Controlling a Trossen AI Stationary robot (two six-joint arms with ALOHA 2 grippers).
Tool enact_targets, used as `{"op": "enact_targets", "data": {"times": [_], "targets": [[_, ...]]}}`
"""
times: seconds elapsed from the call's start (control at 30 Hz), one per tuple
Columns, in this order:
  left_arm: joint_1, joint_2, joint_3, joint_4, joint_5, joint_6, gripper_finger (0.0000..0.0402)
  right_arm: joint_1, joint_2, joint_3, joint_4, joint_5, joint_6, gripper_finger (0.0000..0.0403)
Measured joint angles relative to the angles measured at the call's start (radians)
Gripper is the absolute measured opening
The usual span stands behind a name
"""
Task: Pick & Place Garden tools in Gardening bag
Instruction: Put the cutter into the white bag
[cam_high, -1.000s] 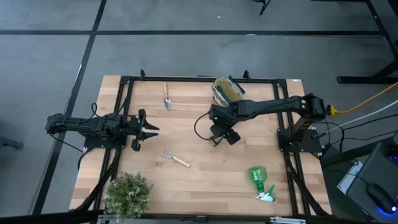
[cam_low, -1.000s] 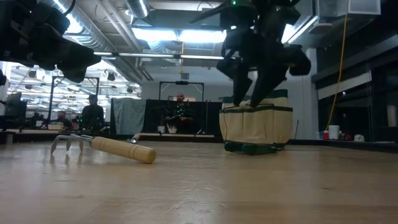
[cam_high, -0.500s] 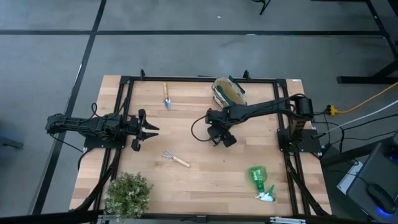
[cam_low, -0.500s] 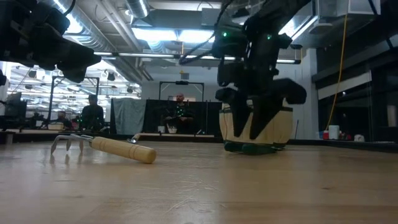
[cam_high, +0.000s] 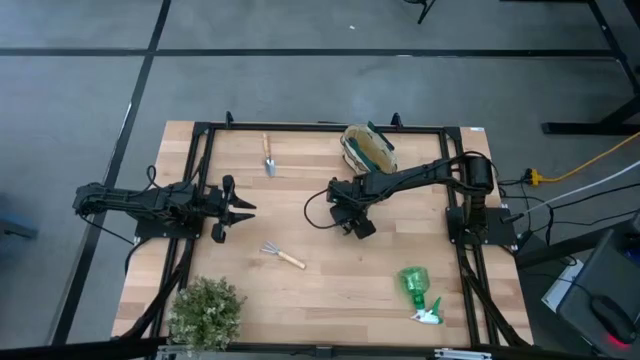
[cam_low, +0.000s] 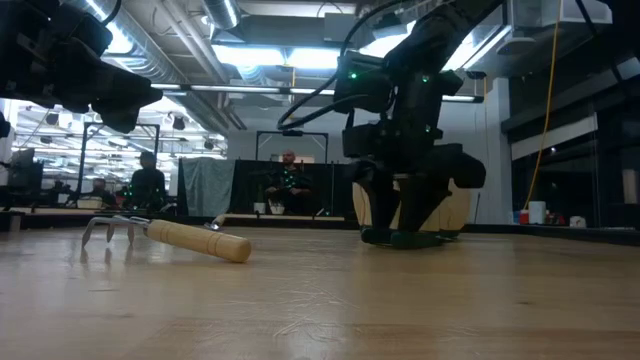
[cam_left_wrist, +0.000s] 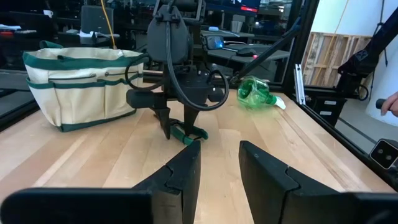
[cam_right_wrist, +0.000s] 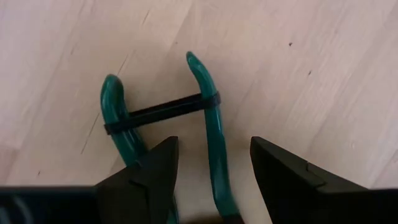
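- two arms are on the table in the high view; we find the right gripper (cam_high: 351, 222) lowered near the table's middle, just in front of the gardening bag (cam_high: 366, 148).
- in the right wrist view its fingers (cam_right_wrist: 149, 171) stand apart, straddling one green handle of the pruning shears (cam_right_wrist: 205, 118), which lie flat on the wood; a black band ties the two handles together. we see no clamping on the handle.
- the left wrist view shows the same shears (cam_left_wrist: 188, 134) lying on the table under the right gripper (cam_left_wrist: 176, 129), with the cream and green bag (cam_left_wrist: 81, 84) upright just beside it.
- the left gripper (cam_high: 240, 208) waits at the table's left side, its fingers (cam_left_wrist: 264, 174) parted and holding nothing.
- the trowel (cam_high: 268, 156) lies near the far edge, well apart from the bag.
- the rake (cam_high: 281, 254) lies in front of the middle, between the two arms; the low view shows it (cam_low: 165, 236) flat on the wood.
- the spray bottle (cam_high: 418, 291) lies on its side near the front right corner.
- the bushy plant (cam_high: 206, 313) stands at the front left corner.
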Motion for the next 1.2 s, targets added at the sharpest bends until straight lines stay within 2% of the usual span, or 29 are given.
{"op": "enact_targets", "data": {"times": [0.17, 0.27, 0.6, 0.7, 1.2], "targets": [[0.0, 0.0, 0.0, 0.0, 0.0, 0.0, 0.0106, -0.001, 0.002, 0.0, 0.026, 0.001, 0.07, 0.0202], [0.0, 0.0, 0.0, 0.0, 0.0, 0.0, 0.0106, -0.001, 0.002, 0.0, 0.035, 0.0, 0.105, 0.0187], [0.0, 0.0, 0.0, 0.0, 0.0, 0.0, 0.0106, -0.001, 0.003, 0.0, 0.045, 0.002, 0.186, 0.0058], [0.0, 0.0, 0.0, 0.0, 0.0, 0.0, 0.0106, -0.002, 0.003, 0.0, 0.043, 0.003, 0.216, 0.0034], [0.0, 0.0, 0.0, 0.0, 0.0, 0.0, 0.0106, -0.057, 0.001, 0.01, 0.004, 0.002, 0.248, 0.0026]]}}
